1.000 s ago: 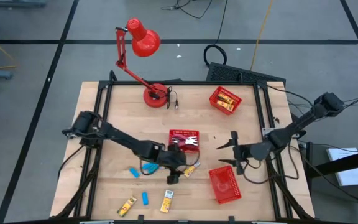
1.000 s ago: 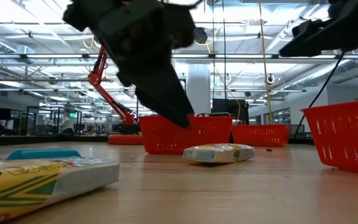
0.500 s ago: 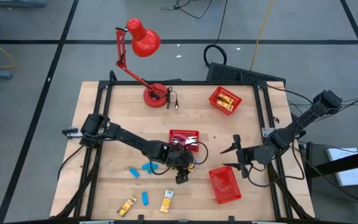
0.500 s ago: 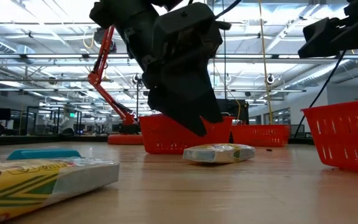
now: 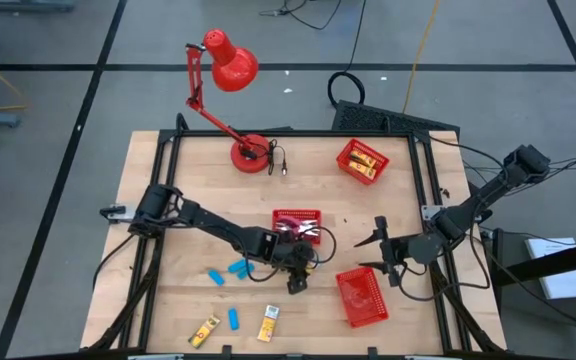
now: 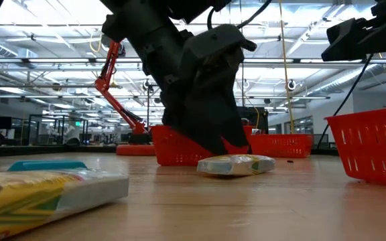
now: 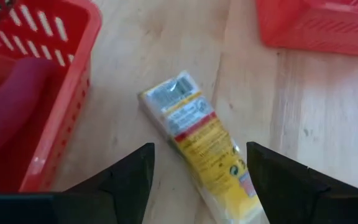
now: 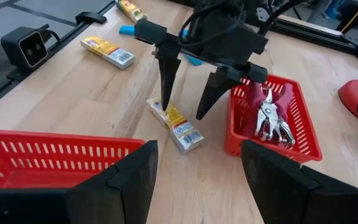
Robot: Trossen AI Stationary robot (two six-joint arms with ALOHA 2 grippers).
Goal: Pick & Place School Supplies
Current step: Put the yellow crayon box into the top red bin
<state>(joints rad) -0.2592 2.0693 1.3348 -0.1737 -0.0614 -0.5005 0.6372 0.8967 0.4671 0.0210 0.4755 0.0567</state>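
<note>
1. High view: the left tool (image 5: 297, 281) hangs just off the 6 o'clock side of the middle basket (image 5: 296, 213), over a yellow-and-white packet (image 5: 311, 268) lying on the surface (image 5: 188, 170).
2. Left wrist view: its fingers (image 7: 127, 176) stand apart, one on each side of the packet (image 7: 197, 134), released and not gripping it. The right wrist view shows the same: both fingertips reach down to the packet (image 8: 176, 125), spread wide.
3. The right tool (image 5: 380, 244) waits at about 3 o'clock on the surface, above the rim of the near basket (image 5: 360, 297); its fingers are spread and hold nothing.
4. Done so far, as I judge it: metal pliers (image 8: 270, 115) lie in the middle basket, and yellow items sit in the far basket (image 5: 361, 160) at about 1 o'clock.
5. Left to do: this packet, four blue blocks (image 5: 238, 268) at about 7 o'clock, and two more packets (image 5: 204, 331) near the 6 o'clock edge. The near basket looks empty.
6. I put the task at about halfway, with the left tool about to back away from the packet.
7. The lamp (image 5: 230, 62) at 11 o'clock plays no part.
</note>
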